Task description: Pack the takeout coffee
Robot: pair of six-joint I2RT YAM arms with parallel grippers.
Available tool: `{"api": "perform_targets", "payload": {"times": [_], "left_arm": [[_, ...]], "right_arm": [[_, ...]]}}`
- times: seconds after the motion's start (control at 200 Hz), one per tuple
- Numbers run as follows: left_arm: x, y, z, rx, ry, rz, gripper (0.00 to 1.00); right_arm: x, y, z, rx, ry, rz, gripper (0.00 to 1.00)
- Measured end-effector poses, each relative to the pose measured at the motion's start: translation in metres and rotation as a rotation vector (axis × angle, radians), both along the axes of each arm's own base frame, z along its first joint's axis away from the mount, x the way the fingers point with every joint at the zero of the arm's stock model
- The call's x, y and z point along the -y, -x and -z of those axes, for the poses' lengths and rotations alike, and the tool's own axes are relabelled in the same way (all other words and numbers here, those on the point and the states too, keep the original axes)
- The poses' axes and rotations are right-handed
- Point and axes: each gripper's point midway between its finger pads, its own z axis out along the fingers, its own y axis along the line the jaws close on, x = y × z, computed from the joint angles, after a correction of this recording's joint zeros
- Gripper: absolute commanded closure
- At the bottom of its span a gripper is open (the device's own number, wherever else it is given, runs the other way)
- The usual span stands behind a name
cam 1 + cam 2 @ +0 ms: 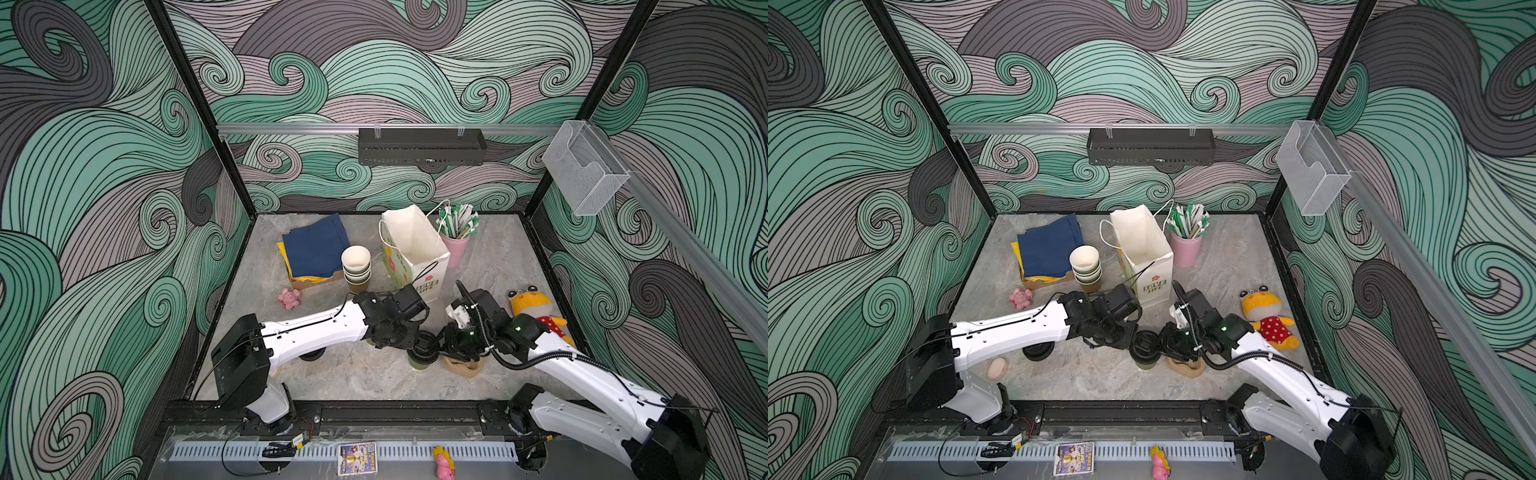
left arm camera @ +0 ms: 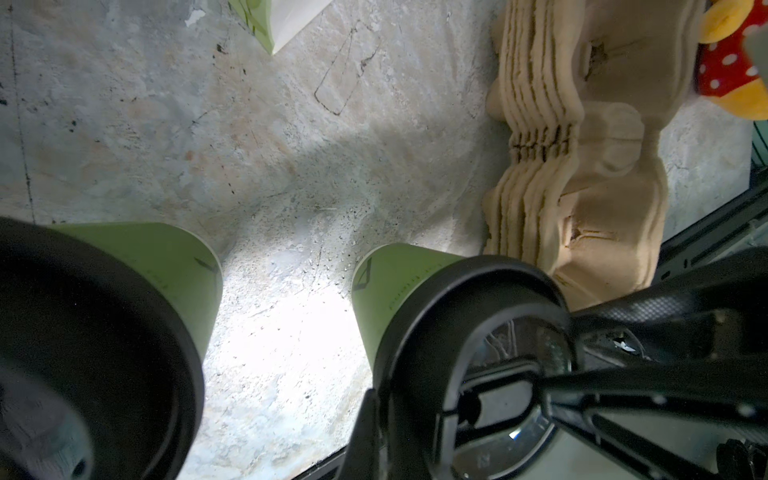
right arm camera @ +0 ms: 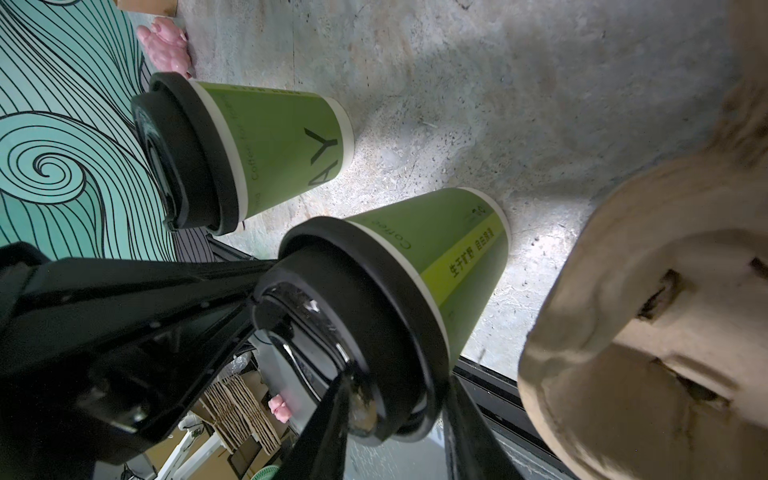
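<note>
Flanks the lid (image 3: 365,299) with narrowed right gripper (image 3: 399,390), clamp unclear; touches it with closed left gripper (image 3: 249,291). Risks popping it or toppling the cup (image 1: 419,360).

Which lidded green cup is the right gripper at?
Green paper cup with black lid beside the brown pulp carrier stack; the right gripper straddles its lid. The other cup stands apart under the left arm.

A: Top views: even, soft light, faint shadows on the stone tabletop (image 1: 365,374), edges bowed.
B: Left wrist view is harsher (fisheye too): white glare on the tabletop, nearest black lid (image 2: 83,353) blurred.
</note>
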Motion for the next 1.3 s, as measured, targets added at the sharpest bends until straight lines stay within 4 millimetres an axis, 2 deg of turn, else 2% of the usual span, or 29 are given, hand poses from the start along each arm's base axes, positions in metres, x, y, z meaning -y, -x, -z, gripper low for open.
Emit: {"api": "perform_targets", "payload": {"times": [0.17, 0.405, 0.49, 0.745, 1.091, 1.181, 1.301], "left_arm": [[0.001, 0.000, 0.000, 0.004, 0.002, 0.005, 0.94], [0.000, 0.000, -0.003, 0.013, 0.006, 0.015, 0.85], [-0.002, -0.001, -0.006, 0.025, 0.005, 0.016, 0.80], [-0.007, -0.008, -0.021, 0.085, 0.016, -0.008, 0.77], [-0.010, -0.003, -0.052, 0.117, 0.102, -0.016, 0.53], [-0.008, 0.001, -0.058, 0.110, 0.128, -0.006, 0.51], [-0.006, 0.004, -0.058, 0.094, 0.138, 0.005, 0.51]], "right_arm": [[-0.002, 0.000, -0.001, -0.002, -0.013, 0.000, 0.57], [-0.003, -0.001, -0.002, 0.001, -0.023, 0.005, 0.57], [-0.003, -0.002, -0.002, 0.002, -0.024, 0.008, 0.57], [-0.004, -0.003, -0.001, 0.002, -0.023, 0.009, 0.55], [-0.004, -0.005, 0.000, 0.008, -0.015, 0.017, 0.43], [-0.001, -0.004, -0.006, 0.025, -0.013, 0.015, 0.40], [0.009, 0.002, -0.030, 0.100, -0.038, 0.014, 0.43]]}}
